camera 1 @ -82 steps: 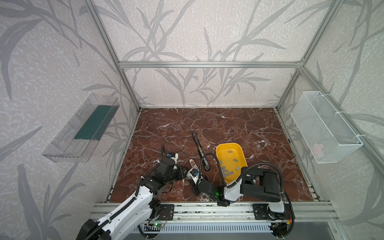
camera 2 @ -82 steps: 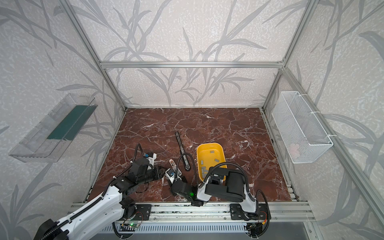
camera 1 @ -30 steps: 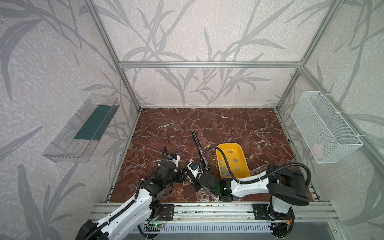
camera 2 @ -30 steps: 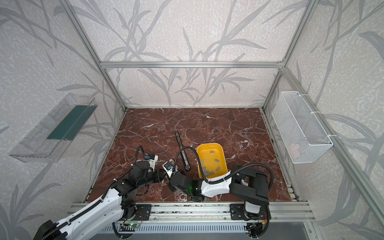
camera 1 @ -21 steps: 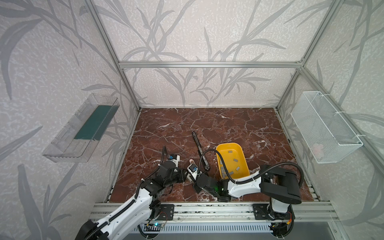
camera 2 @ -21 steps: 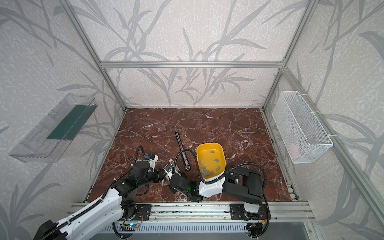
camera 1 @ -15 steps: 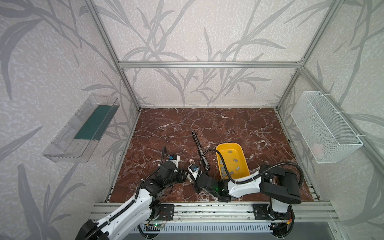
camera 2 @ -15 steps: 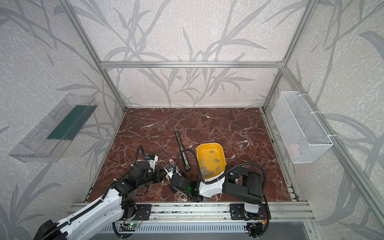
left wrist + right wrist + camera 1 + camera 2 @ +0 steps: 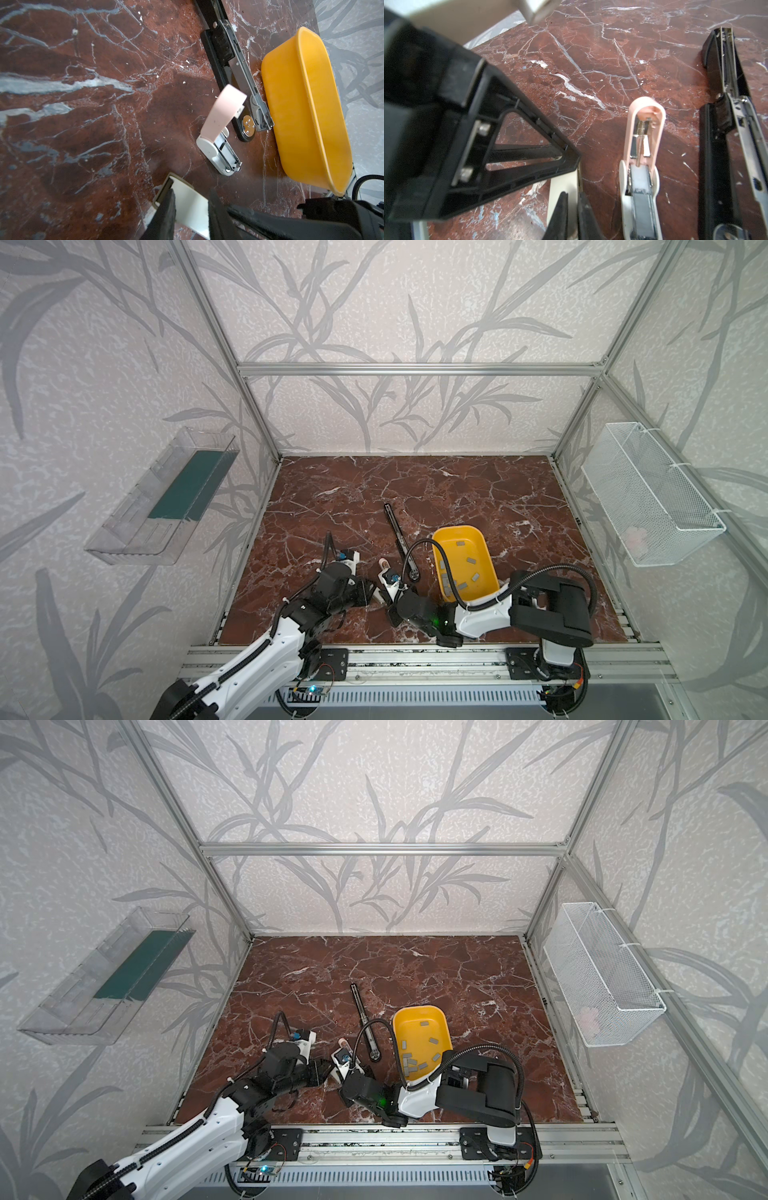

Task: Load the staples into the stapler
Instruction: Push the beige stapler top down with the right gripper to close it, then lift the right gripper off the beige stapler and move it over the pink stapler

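My left gripper (image 9: 191, 192) is shut on a cream stapler (image 9: 187, 199) near the table's front, seen in a top view too (image 9: 377, 594). My right gripper (image 9: 573, 194) is shut, its tips at that cream stapler's (image 9: 562, 182) edge; I cannot tell whether they pinch anything. Just beyond lies a pink-and-white stapler (image 9: 643, 145) (image 9: 220, 116) with its lid swung up and a grey strip in its channel. The staples (image 9: 451, 580) (image 9: 411, 1063) lie as several grey strips in the yellow tub (image 9: 457, 529) (image 9: 415, 1007).
A long black stapler (image 9: 399, 539) (image 9: 226, 54) lies opened flat between the pink stapler and the tub (image 9: 301, 104). On the right wall hangs a white wire basket (image 9: 648, 497), and a clear shelf (image 9: 166, 497) is on the left wall.
The right arm's elbow has drawn back a little from the right. Both grippers stay together at the cream stapler, with their jaws slightly tighter.
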